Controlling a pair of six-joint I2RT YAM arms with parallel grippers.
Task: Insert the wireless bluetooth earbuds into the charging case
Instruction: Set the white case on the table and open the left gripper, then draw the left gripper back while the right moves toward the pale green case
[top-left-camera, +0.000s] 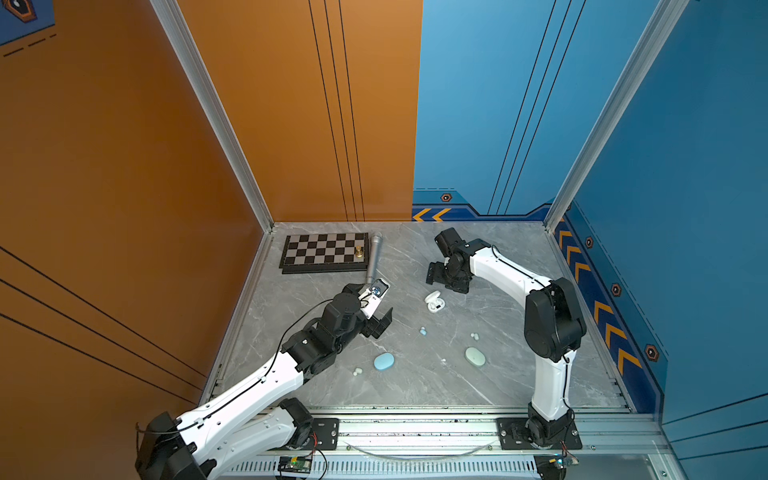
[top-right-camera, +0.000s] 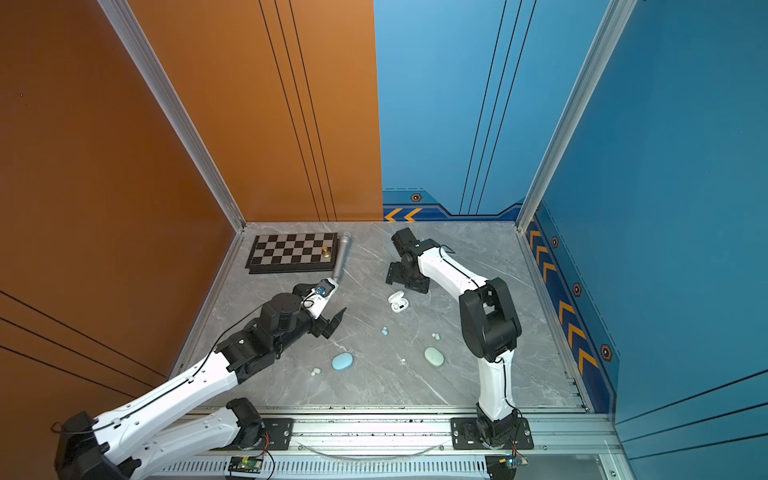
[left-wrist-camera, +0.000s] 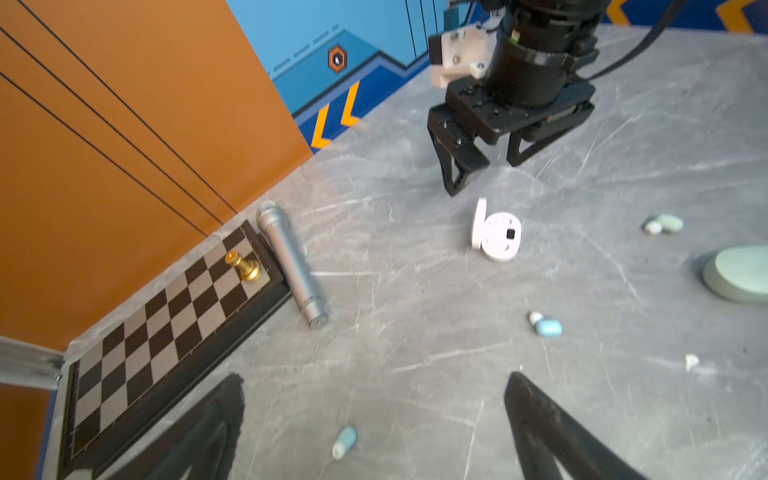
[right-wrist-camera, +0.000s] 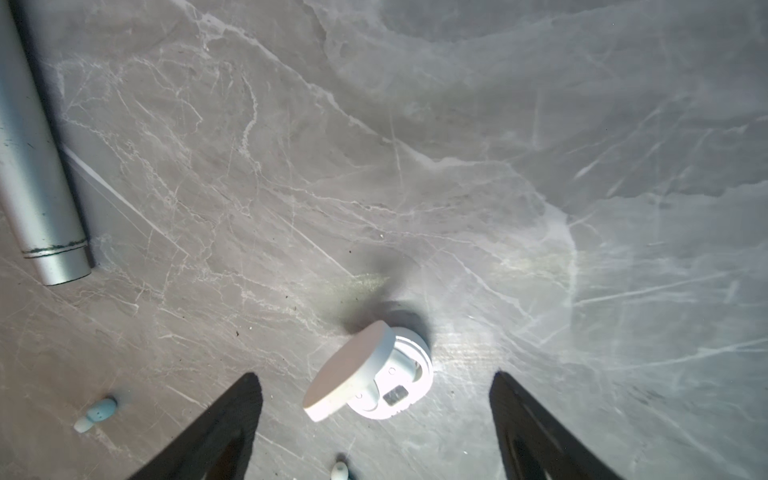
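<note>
White charging case (top-left-camera: 434, 302), lid up, just below centre in a top view. Left gripper (top-left-camera: 380, 324) and right gripper (left-wrist-camera: 484, 176) spread wide, empty. Earbuds (top-left-camera: 422, 331) loose on table (top-left-camera: 519, 382).

Top views look down from high; both wrist views share the white case (left-wrist-camera: 498, 243).

Top views: bright, even and crisp. The blue wall (top-left-camera: 478, 83) is palest at 12 o'clock, and there's glare on the metal rail (top-left-camera: 415, 428) at 6 o'clock.
Left wrist: motion smear here. The light blue earbud (left-wrist-camera: 547, 327) is streaked and the microphone (left-wrist-camera: 291, 266) is soft.
Right wrist: dimmer and hazy. The charging case (right-wrist-camera: 349, 374) is blown out white, with a dark shadow pooled just beside it on the counter (right-wrist-camera: 415, 166).
</note>
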